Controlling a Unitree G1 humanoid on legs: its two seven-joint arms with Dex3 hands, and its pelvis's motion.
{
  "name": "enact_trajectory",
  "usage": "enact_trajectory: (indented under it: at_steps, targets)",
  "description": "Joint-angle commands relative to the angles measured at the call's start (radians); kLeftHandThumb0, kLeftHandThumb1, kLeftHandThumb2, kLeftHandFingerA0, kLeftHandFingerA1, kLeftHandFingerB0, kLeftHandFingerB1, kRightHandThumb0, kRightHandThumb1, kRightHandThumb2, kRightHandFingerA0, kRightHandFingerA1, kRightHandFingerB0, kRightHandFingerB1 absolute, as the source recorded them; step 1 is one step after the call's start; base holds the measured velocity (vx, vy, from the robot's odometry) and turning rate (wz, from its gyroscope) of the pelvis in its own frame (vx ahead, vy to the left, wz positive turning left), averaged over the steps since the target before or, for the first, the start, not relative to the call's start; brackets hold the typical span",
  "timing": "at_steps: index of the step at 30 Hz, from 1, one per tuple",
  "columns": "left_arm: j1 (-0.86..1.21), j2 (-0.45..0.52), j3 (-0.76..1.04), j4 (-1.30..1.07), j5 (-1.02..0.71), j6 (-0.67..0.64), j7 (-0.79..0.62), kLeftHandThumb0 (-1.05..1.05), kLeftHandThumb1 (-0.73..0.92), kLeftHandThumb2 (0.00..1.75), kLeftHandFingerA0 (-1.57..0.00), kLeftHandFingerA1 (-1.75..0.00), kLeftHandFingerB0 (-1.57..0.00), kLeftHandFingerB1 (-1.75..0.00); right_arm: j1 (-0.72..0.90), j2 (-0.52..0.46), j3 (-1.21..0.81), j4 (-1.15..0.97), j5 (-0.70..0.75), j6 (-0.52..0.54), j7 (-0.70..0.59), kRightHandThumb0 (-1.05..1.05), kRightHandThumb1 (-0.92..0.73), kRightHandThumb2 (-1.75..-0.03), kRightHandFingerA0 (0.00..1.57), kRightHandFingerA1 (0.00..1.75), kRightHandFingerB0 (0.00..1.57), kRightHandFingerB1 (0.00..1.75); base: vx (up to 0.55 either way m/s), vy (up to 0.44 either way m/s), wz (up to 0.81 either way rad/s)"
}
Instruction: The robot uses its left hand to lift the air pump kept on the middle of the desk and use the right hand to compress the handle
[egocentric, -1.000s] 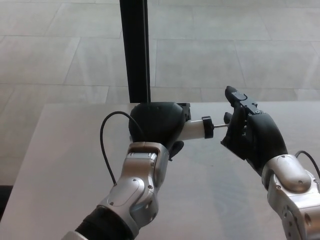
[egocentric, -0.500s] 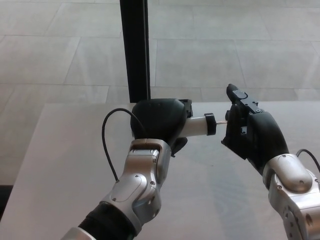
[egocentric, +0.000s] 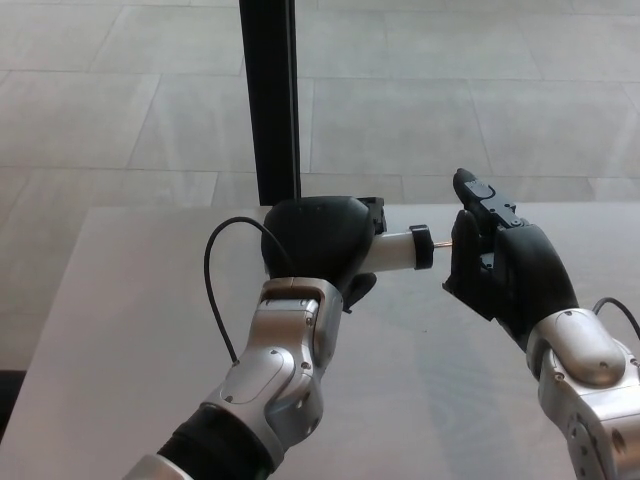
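My left hand (egocentric: 318, 243) is shut on the air pump, held above the middle of the desk. Only the pump's white barrel (egocentric: 392, 251) and its black end cap (egocentric: 421, 247) stick out to the right of the hand. A thin rod (egocentric: 441, 241) runs from the cap to my right hand (egocentric: 505, 268), which is closed around the pump's handle; the handle itself is hidden behind that hand. One finger (egocentric: 477, 190) of the right hand points upward. A black cable (egocentric: 210, 262) loops out from the left hand.
The grey desk (egocentric: 120, 320) spreads under both arms. A black post (egocentric: 269, 100) stands just behind the desk's far edge, right behind my left hand. Tiled floor lies beyond.
My left hand has lifted the pump slightly and shifted it right toward the right hand. The bare rod between cap and right hand has become a little shorter.
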Motion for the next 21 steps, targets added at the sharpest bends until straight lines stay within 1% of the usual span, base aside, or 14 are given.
enact_trajectory:
  at_steps: [1, 20, 21]
  targets:
    - [-0.010, 0.003, 0.004, 0.005, -0.008, 0.019, 0.019, -0.35, 0.78, 0.73, -0.95, -1.68, -0.83, -1.05, 0.006, -0.013, -0.005, -0.010, -0.005, 0.006, 0.001, -0.98, -0.92, -0.95, 0.00, 0.00, 0.00, 0.00, 0.00, 0.000, 0.00]
    - [-0.011, 0.004, 0.001, 0.005, -0.012, 0.021, 0.020, -0.35, 0.78, 0.73, -0.95, -1.68, -0.83, -1.05, 0.006, -0.013, -0.005, -0.010, -0.005, 0.006, 0.001, -0.98, -0.92, -0.95, 0.00, 0.00, 0.00, 0.00, 0.00, 0.000, 0.00]
    - [-0.012, 0.003, -0.001, 0.005, -0.007, 0.032, 0.021, -0.36, 0.80, 0.71, -0.98, -1.74, -0.84, -1.21, 0.008, -0.015, -0.005, -0.011, -0.007, 0.007, 0.001, -1.02, -0.92, -0.96, 0.00, 0.00, 0.00, 0.00, 0.00, 0.000, 0.00]
